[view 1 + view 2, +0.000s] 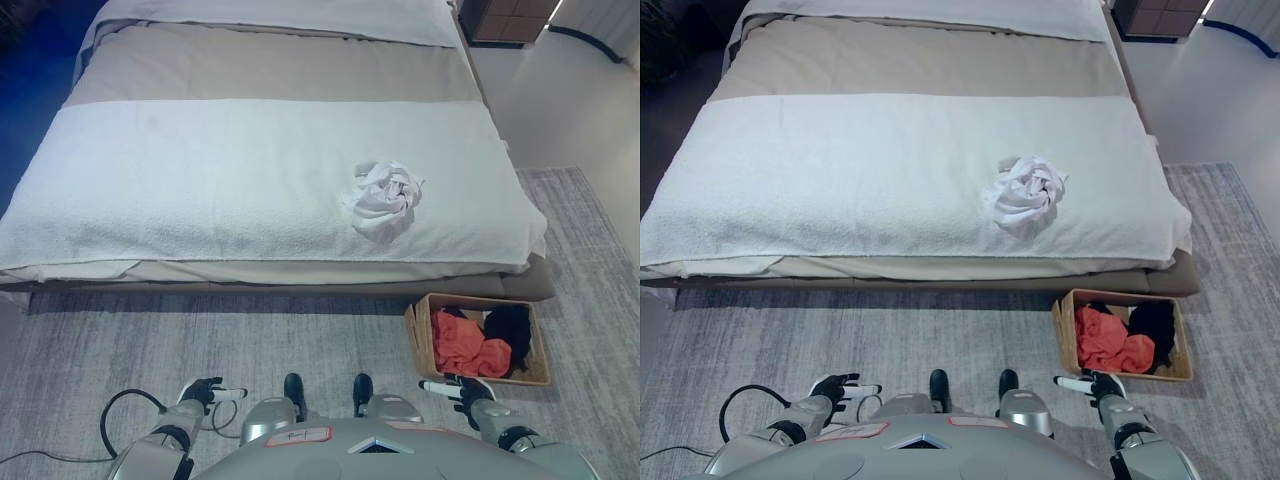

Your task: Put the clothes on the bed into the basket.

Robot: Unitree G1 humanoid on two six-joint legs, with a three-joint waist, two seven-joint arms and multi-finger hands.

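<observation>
A crumpled white garment (384,198) lies on the white blanket of the bed (200,180), toward its right front part. On the grey rug by the bed's front right corner stands a wicker basket (421,345) holding an orange garment (470,345) and a black one (510,330). My left hand (207,392) hangs low at the lower left, fingers relaxed and empty. Just in front of the basket's front edge, my right hand (462,389) is likewise low, fingers straight, holding nothing. Both hands are far from the white garment.
A grey rug (150,350) covers the floor before the bed. A dark wooden nightstand (510,20) stands at the top right beside the bed's head. Pale bare floor (560,100) runs along the bed's right side.
</observation>
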